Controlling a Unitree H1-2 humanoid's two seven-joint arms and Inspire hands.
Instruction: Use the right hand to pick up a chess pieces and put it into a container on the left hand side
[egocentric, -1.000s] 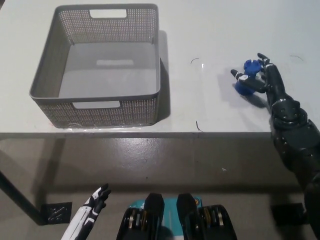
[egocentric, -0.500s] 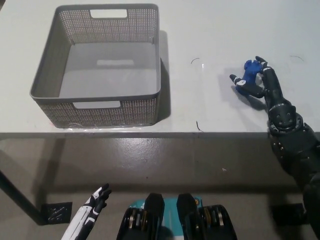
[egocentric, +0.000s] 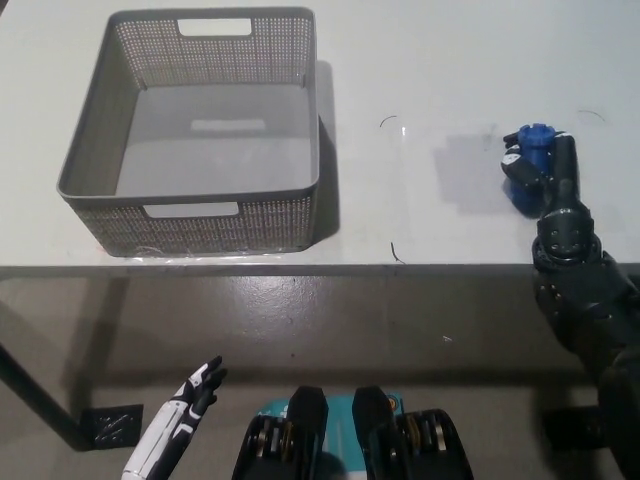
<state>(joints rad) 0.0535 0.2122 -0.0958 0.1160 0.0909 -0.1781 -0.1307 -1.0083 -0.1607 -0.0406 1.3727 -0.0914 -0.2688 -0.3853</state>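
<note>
A blue chess piece is at the right side of the white table, held in my black right hand, whose fingers are closed around it. The piece's crown-like top shows above the fingers. A grey mesh basket with nothing in it stands at the table's left, far from the piece. My white left hand rests low at the bottom left, below the table edge, fingers apart and holding nothing.
Bare white tabletop lies between the basket and my right hand. The table's front edge runs across the middle of the view, with grey floor below it. A few thin dark marks lie on the table.
My right hand has shifted to the right and closed its spread fingers around the blue piece, carrying it along. The left hand and basket stay put.
</note>
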